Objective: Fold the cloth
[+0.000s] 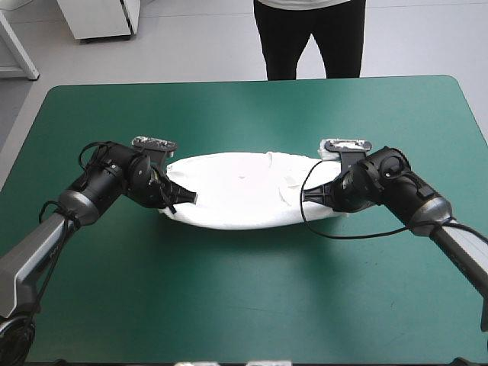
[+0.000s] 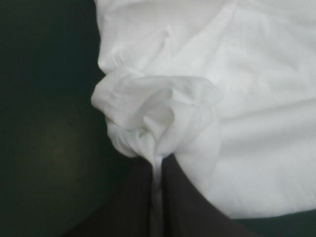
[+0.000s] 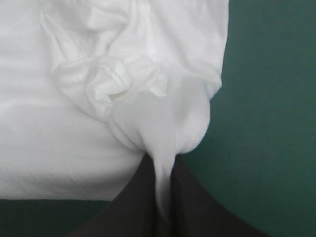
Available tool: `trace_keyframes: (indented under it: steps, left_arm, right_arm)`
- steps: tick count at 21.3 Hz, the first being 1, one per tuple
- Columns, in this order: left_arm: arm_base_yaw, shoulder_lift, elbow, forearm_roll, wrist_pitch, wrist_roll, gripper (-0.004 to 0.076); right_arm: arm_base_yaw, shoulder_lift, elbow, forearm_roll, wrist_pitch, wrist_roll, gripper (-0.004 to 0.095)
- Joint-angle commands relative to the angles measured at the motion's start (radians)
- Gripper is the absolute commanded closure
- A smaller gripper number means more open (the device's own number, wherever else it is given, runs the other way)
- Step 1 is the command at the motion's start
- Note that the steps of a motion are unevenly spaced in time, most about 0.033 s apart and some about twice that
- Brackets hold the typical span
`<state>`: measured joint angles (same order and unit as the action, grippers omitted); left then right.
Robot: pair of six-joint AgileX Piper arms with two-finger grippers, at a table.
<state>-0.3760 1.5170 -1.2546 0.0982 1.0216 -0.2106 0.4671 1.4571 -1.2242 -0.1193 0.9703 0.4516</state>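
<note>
White and gathered into a long band, the T-shirt stretches left to right across the middle of your teal-green table. Your left gripper has its black fingers all but closed on a bunched pinch of the left end. Your right gripper clamps the right end likewise, with cloth squeezed between its fingers.

This is looking like a robotics lab or test room. A broad table with a teal-green cover and rounded corners is standing on a smooth pale grey floor. One jointed black-and-grey robot arm is stretching over it from 8 o'clock, and a second such arm from 4 o'clock. A plain white cabinet is sitting at 11 o'clock.
</note>
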Motion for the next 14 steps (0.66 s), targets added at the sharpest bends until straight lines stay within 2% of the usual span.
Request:
trace_keyframes:
  steps: [1, 4, 6, 10, 14]
  left_arm:
    - [0.002, 0.031, -0.129, 0.068, -0.054, -0.001, 0.0734]
    - [0.021, 0.153, -0.255, 0.078, -0.059, -0.001, 0.0734]
    - [0.056, 0.246, -0.364, 0.078, -0.059, -0.001, 0.0734]
    - [0.096, 0.393, -0.534, 0.054, -0.059, 0.021, 0.0734]
    - [0.1, 0.484, -0.625, 0.052, -0.059, 0.021, 0.0734]
  right_arm:
    - [-0.036, 0.026, -0.131, -0.08, -0.03, -0.007, 0.0925]
    - [-0.126, 0.127, -0.247, -0.06, -0.066, -0.023, 0.0925]
    - [-0.183, 0.211, -0.337, -0.009, -0.082, -0.116, 0.0925]
    - [-0.238, 0.343, -0.459, 0.05, -0.083, -0.167, 0.0925]
    - [-0.253, 0.432, -0.522, 0.086, -0.088, -0.197, 0.0925]
